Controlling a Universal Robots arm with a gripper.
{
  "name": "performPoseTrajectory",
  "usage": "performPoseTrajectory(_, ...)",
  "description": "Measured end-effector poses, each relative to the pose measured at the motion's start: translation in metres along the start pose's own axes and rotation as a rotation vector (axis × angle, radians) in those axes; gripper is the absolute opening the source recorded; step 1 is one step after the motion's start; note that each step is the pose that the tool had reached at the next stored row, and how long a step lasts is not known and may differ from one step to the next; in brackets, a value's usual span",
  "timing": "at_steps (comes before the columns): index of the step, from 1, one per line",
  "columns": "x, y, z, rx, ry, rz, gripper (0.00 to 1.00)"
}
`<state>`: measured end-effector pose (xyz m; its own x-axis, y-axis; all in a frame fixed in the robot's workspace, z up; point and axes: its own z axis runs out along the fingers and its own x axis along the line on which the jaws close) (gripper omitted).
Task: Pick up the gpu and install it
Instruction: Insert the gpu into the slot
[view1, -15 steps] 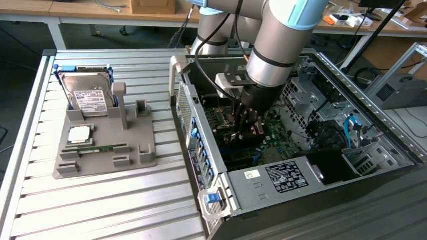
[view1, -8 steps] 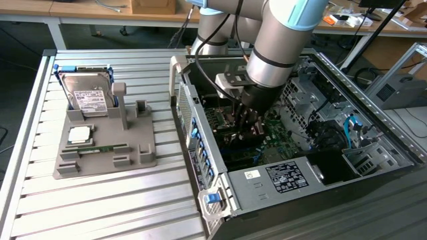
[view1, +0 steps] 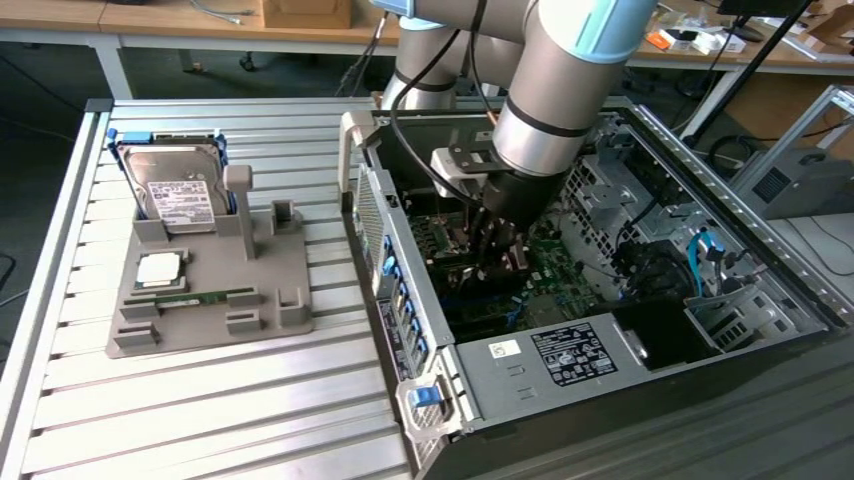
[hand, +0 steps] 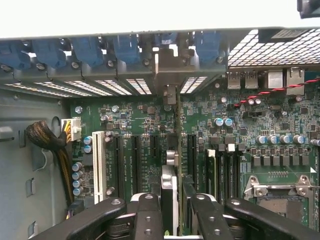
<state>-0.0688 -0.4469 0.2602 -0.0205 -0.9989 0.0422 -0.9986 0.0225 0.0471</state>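
Note:
My gripper has reached down into the open computer case and is shut on the gpu. In the wrist view the gpu is a thin dark card seen edge-on, running from between my black fingers toward the case's rear wall. Its silver bracket stands at the rear slot openings, under the blue clips. The card stands upright over the black expansion slots of the green motherboard. I cannot tell whether its lower edge sits in a slot.
On the slatted table, a grey holder carries a silver hard drive, a processor chip and a green memory stick. Inside the case are a white slot, a cable bundle, the processor socket and the power supply.

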Motion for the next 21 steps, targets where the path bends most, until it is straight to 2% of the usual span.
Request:
performPoseTrajectory(7,-0.0005,0.0002,-0.0034,0.0002,0.0102,0.000,0.27)
performPoseTrajectory(10,-0.0007,0.0002,-0.0035,0.0002,0.0122,0.000,0.27)
performPoseTrajectory(21,-0.0008,0.0000,-0.0014,-0.0012,0.0122,0.000,0.27)
